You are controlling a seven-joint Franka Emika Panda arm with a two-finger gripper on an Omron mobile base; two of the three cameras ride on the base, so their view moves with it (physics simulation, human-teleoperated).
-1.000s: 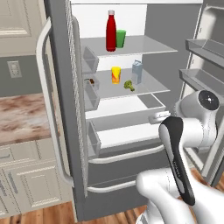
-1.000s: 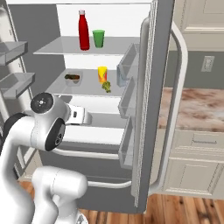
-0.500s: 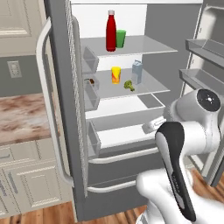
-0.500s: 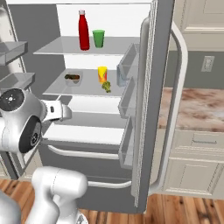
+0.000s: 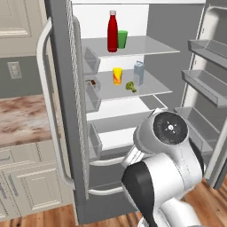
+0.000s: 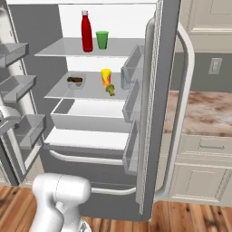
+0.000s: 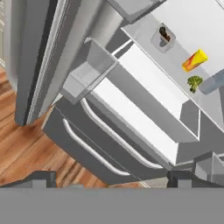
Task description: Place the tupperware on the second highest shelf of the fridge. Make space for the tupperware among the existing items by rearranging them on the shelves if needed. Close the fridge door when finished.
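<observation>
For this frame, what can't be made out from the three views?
- Tupperware, left base view: mostly hidden behind the fridge door's edge.
- Blue carton, hand view: cut off by the picture's right edge.
- Gripper, hand view: only the fingertips show above the bottom band, but they are far apart, so it looks open.

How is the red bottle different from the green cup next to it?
The red bottle is tall and slim with a pale cap, while the green cup is short, wide and open on top. The bottle is red and the cup green. The bottle reaches about twice as high as the cup. Both stand upright, side by side, on the top shelf of the open fridge.
</observation>
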